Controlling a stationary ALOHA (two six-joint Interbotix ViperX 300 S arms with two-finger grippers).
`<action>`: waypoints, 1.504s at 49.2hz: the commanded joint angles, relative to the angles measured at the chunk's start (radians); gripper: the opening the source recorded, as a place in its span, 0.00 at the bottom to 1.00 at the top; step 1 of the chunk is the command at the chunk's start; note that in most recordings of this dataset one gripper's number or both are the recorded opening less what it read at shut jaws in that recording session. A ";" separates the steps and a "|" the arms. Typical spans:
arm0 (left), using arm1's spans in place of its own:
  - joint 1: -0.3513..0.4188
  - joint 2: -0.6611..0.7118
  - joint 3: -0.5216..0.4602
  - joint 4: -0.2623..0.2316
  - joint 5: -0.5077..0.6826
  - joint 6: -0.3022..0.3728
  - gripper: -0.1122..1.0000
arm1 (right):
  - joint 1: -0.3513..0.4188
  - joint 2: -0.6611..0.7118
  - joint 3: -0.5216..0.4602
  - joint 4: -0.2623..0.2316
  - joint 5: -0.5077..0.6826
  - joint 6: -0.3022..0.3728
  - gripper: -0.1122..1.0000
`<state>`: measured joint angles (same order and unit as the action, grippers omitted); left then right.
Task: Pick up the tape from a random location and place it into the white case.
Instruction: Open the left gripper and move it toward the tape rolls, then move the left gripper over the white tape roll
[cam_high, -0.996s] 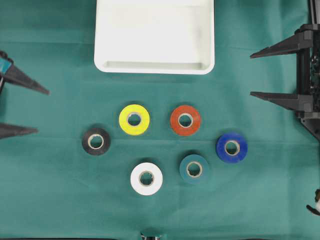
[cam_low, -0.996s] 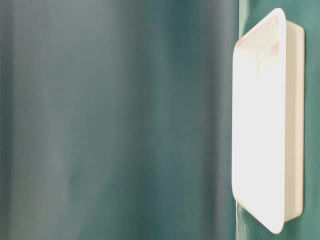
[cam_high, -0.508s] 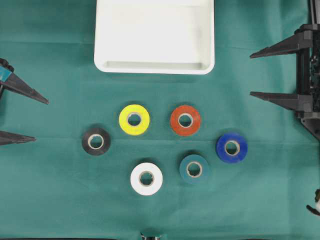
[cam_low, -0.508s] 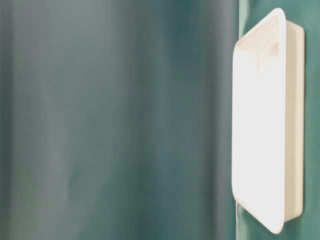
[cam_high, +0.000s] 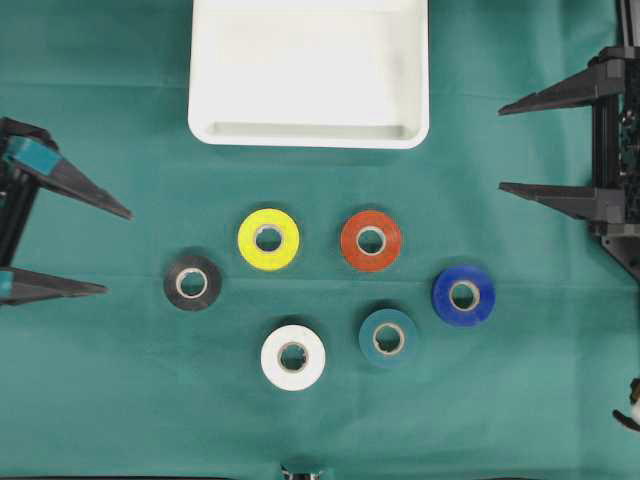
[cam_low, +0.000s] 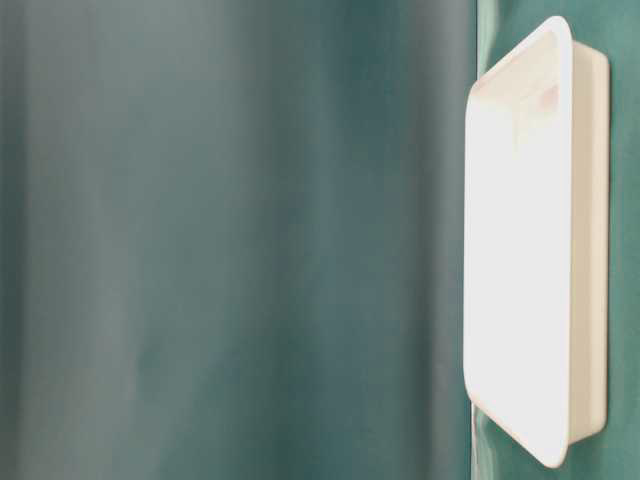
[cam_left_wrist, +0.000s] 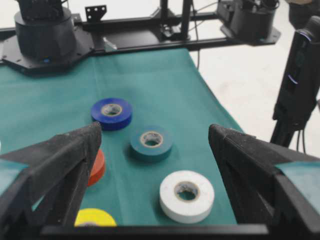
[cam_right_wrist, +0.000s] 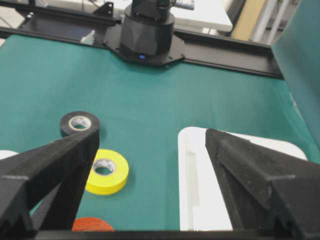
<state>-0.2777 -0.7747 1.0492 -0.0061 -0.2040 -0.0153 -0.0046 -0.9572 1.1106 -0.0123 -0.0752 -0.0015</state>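
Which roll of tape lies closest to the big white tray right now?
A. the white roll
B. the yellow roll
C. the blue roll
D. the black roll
B. From overhead, the yellow roll lies just below the white tray, level with the orange roll, while the black roll, blue roll and white roll all lie farther down the green cloth.

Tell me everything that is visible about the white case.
The white case is a wide, shallow rectangular tray with rounded corners and a raised rim; it looks like smooth plastic. It lies flat and upright on the green cloth, at the top middle of the overhead view, above the tape rolls. Nothing is seen inside it. No gripper or roll touches it.
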 joint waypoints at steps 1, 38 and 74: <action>-0.002 0.055 -0.061 -0.002 -0.015 0.000 0.98 | -0.002 0.014 -0.029 -0.002 -0.006 -0.002 0.92; -0.002 0.534 -0.488 -0.002 0.038 0.026 0.98 | -0.002 0.026 -0.032 -0.002 -0.009 -0.002 0.92; 0.000 0.584 -0.594 -0.002 0.242 0.015 0.98 | 0.000 0.026 -0.037 -0.002 -0.002 -0.003 0.92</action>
<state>-0.2761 -0.1841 0.5016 -0.0077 -0.0092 0.0031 -0.0046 -0.9373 1.1045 -0.0123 -0.0752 -0.0031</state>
